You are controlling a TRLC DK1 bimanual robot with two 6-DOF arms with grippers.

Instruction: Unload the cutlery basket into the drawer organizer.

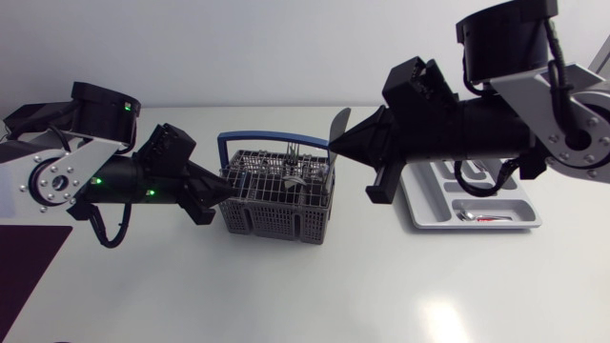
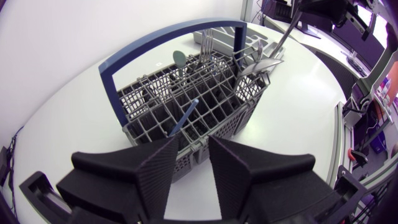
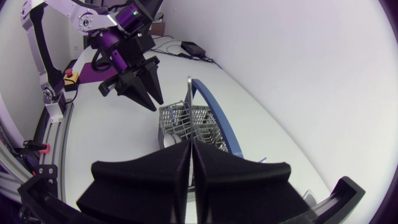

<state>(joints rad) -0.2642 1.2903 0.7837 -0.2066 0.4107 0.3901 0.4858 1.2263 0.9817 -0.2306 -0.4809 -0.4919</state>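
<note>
Head view: cutlery basket (image 1: 276, 217) mid-bench (image 1: 286, 295), several pieces inside. At its 3 o'clock, drawer organizer (image 1: 419, 211), spoon (image 1: 466, 217) already in. Over basket's 2 o'clock corner, right gripper (image 1: 341, 143), fingers pinching cutlery piece (image 1: 338, 124). At 9 o'clock, left gripper (image 1: 217, 195), fingers narrowly parted, empty. Most unloading left, I'd judge.

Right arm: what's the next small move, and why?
Probably lift straight up a little. The right jaws look shut on a piece of cutlery at the corner of the cutlery basket, and I cannot tell whether its lower end clears the grid. The drawer organizer comes after.
</note>
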